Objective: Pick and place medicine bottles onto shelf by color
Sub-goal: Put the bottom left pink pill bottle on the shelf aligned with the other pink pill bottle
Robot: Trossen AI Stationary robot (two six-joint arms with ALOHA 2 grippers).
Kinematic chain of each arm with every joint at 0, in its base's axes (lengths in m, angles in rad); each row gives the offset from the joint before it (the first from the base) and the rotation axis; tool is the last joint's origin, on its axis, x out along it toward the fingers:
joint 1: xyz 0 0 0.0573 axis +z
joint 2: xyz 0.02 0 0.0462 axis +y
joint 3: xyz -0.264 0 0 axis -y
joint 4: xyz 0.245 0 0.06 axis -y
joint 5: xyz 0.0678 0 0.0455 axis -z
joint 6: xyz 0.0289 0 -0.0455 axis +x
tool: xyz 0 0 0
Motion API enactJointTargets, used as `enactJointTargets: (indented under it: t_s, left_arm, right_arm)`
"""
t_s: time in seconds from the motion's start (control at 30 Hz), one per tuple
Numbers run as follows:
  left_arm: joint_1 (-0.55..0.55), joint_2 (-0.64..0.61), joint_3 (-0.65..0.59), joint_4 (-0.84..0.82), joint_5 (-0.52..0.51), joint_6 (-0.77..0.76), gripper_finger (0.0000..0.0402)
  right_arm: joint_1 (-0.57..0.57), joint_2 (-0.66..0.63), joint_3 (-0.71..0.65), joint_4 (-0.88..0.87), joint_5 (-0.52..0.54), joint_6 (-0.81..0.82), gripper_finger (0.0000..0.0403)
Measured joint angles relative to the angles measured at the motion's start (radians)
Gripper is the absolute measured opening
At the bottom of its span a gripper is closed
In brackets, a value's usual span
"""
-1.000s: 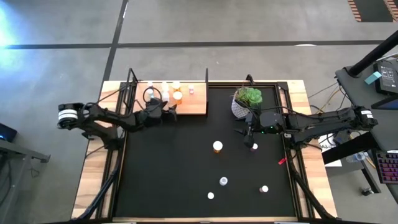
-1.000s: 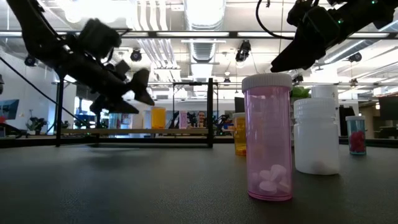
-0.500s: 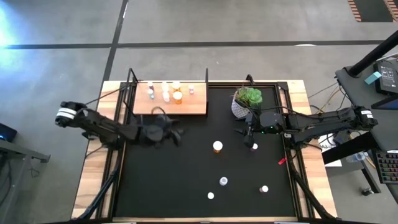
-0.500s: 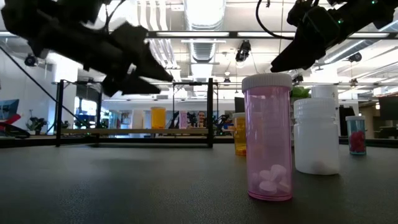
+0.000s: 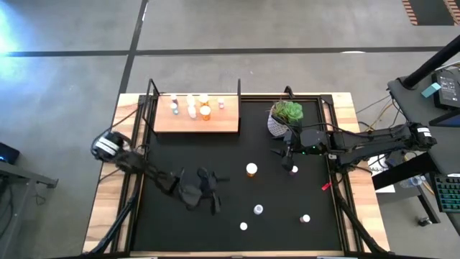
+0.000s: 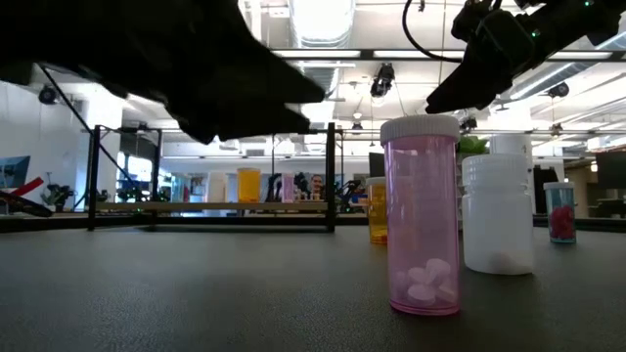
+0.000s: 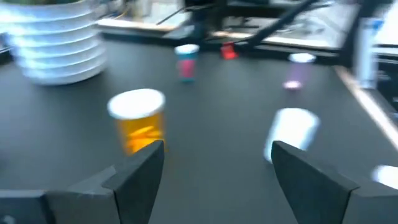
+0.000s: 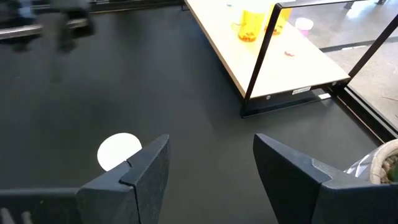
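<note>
Five medicine bottles stand loose on the black mat covering the surface: an orange bottle near the middle, one with a white cap beside the right gripper, and three more nearer the front edge. Several others, two orange, stand on the light-wood shelf at the back left. From above, the left gripper hovers over the mat left of the loose group; only its wrist view shows its jaws spread and empty, facing the orange bottle and a white one. The right wrist view shows that gripper's jaws spread too, a white cap beside one. The low view alone reveals a pink bottle holding white pills, a white bottle just beside it. A potted plant stands behind the right gripper.
</note>
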Motion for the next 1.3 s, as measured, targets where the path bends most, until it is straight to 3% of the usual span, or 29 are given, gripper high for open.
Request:
enactJointTargets:
  t_s: [0.3,0.7,1.3]
  left_arm:
    - [-0.157,0.118,0.146,0.037,0.022,0.076,0.0281]
    - [-0.178,0.315,0.368,0.045,0.071,0.152,0.0281]
    - [-0.170,0.333,0.378,0.005,0.075,0.103,0.0281]
  right_arm:
    - [0.000,0.000,0.000,0.000,0.000,0.000,0.0221]
    - [0.000,0.000,0.000,0.000,0.000,0.000,0.0221]
    - [0.000,0.000,0.000,0.000,0.000,0.000,0.0221]
